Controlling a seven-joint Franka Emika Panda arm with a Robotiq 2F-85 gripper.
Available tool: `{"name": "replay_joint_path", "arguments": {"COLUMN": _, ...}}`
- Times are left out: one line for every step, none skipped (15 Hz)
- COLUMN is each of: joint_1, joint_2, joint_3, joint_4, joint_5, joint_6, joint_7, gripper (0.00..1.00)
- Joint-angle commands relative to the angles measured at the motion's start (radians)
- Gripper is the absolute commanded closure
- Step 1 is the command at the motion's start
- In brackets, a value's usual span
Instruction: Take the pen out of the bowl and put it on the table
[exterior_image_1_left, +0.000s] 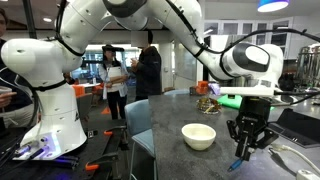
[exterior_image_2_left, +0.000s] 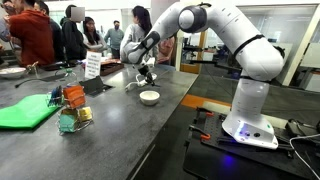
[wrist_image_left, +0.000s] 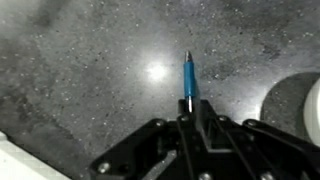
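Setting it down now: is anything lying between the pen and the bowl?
No. In the wrist view, only bare table separates the pen from the bowl.

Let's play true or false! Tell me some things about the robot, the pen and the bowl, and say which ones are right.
1. The pen lies inside the bowl. False: it is outside the bowl, between the gripper's fingers.
2. The gripper is shut on the pen. False: it is opening to let go of the pen.
3. The bowl is off-white. True.
4. The bowl is tipped on its side. False: it stands upright on the table.
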Motion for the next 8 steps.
{"name": "replay_joint_path", "arguments": {"joint_1": 0.004, "joint_2": 0.012, "joint_3": 0.013, "joint_4": 0.046, "joint_5": -0.029, "joint_6": -0.05, "joint_7": -0.057, "gripper": 0.49}}
{"name": "replay_joint_path", "arguments": {"joint_1": 0.005, "joint_2": -0.001, "joint_3": 0.016, "joint_4": 0.032, "joint_5": -0.03, "joint_6": -0.038, "joint_7": -0.063, "gripper": 0.42}}
{"name": "replay_joint_path", "arguments": {"joint_1": 0.007, "joint_2": -0.013, "joint_3": 0.017, "joint_4": 0.021, "joint_5": -0.033, "joint_6": -0.026, "joint_7": -0.067, "gripper": 0.34}}
{"name": "replay_joint_path", "arguments": {"joint_1": 0.007, "joint_2": -0.025, "joint_3": 0.019, "joint_4": 0.012, "joint_5": -0.03, "joint_6": -0.022, "joint_7": -0.071, "gripper": 0.27}}
{"name": "replay_joint_path", "arguments": {"joint_1": 0.008, "joint_2": -0.037, "joint_3": 0.018, "joint_4": 0.005, "joint_5": -0.026, "joint_6": -0.022, "joint_7": -0.061, "gripper": 0.18}}
{"name": "replay_joint_path", "arguments": {"joint_1": 0.005, "joint_2": -0.053, "joint_3": 0.023, "joint_4": -0.005, "joint_5": -0.013, "joint_6": -0.022, "joint_7": -0.055, "gripper": 0.12}}
{"name": "replay_joint_path", "arguments": {"joint_1": 0.002, "joint_2": -0.072, "joint_3": 0.03, "joint_4": -0.018, "joint_5": -0.002, "joint_6": -0.012, "joint_7": -0.052, "gripper": 0.03}}
{"name": "replay_joint_path", "arguments": {"joint_1": -0.006, "joint_2": -0.1, "joint_3": 0.044, "joint_4": -0.037, "joint_5": 0.021, "joint_6": 0.002, "joint_7": -0.057, "gripper": 0.0}}
